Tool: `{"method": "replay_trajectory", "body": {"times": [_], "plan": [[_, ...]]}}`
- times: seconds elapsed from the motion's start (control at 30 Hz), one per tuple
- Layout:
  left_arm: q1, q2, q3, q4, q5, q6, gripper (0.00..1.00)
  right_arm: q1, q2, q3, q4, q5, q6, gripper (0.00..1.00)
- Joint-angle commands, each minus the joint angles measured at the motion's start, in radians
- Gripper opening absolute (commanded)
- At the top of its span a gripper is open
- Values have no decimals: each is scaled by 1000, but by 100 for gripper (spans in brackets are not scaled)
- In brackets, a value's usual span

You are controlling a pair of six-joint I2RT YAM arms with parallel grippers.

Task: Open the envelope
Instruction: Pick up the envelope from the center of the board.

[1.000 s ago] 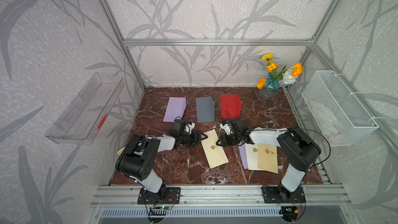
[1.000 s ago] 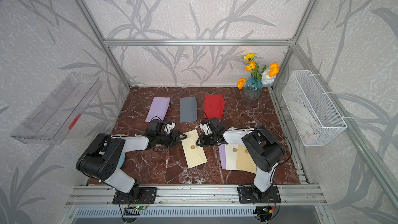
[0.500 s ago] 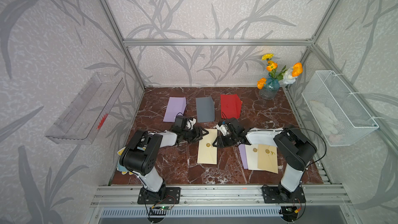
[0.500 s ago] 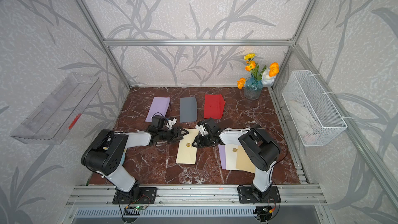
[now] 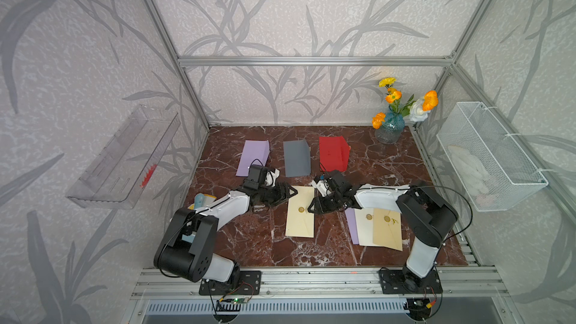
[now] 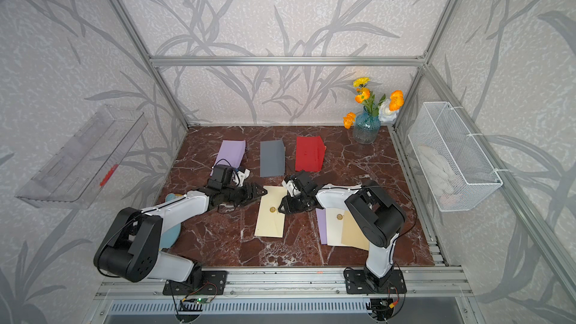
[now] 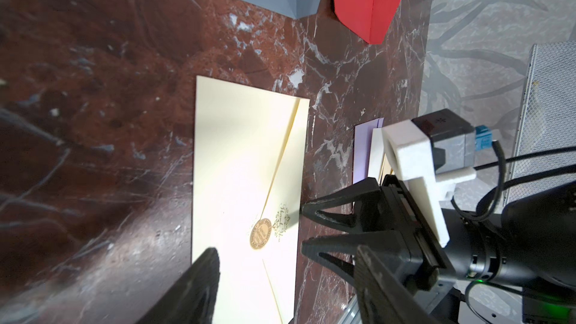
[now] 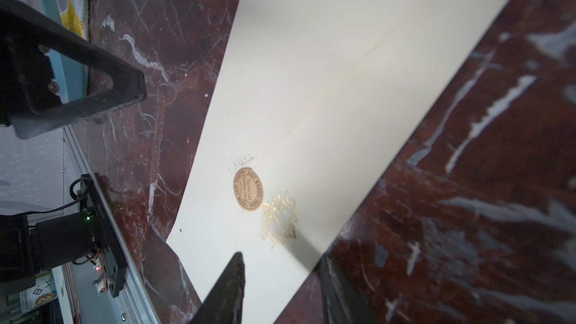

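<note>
The cream envelope (image 5: 300, 222) lay flat at the worktop (image 5: 255, 241) centre, sticker (image 5: 301, 210) intact, between left hand (image 5: 291, 194) and right hand (image 5: 311, 209) — both released, grasping nothing. We judged prying there unpinned would skid it.

Tabletop (image 5: 255, 244): dark red marble-look slab. Back row, left to right: lilac envelope (image 5: 253, 157), grey envelope (image 5: 296, 158), red envelope (image 5: 333, 153), all apart. Blue glass vase (image 5: 389, 127) with flowers sits in the back right corner. Centre: cream envelope (image 5: 300, 216), flap side up, round gold sticker (image 5: 301, 210) on the flap tip. To its right: overlapping stack (image 5: 374, 229) of lilac, white and tan envelopes. Left edge: blue-and-yellow item (image 5: 202, 201), partly hidden.
</note>
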State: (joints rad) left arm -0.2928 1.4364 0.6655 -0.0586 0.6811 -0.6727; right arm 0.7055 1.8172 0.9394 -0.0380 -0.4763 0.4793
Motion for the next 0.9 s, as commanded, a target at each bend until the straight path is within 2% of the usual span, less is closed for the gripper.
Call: {"method": "replay_trajectory", "body": {"times": [0.0,0.3,0.7,0.87], "plan": [[-3,-42,-47,-76,-25,4,69,5,-19,43,-39,25,-24,41],[-2,-166,-139,-109,4,-76,69,35,34,97,-47,-43,-44,40],[-2,-305,-305,-116,92,-231,72,38,126,33,38,-56,-17,40],[-3,-348,-348,-153,107,-255,72,38,134,10,65,-61,-3,40]]}}
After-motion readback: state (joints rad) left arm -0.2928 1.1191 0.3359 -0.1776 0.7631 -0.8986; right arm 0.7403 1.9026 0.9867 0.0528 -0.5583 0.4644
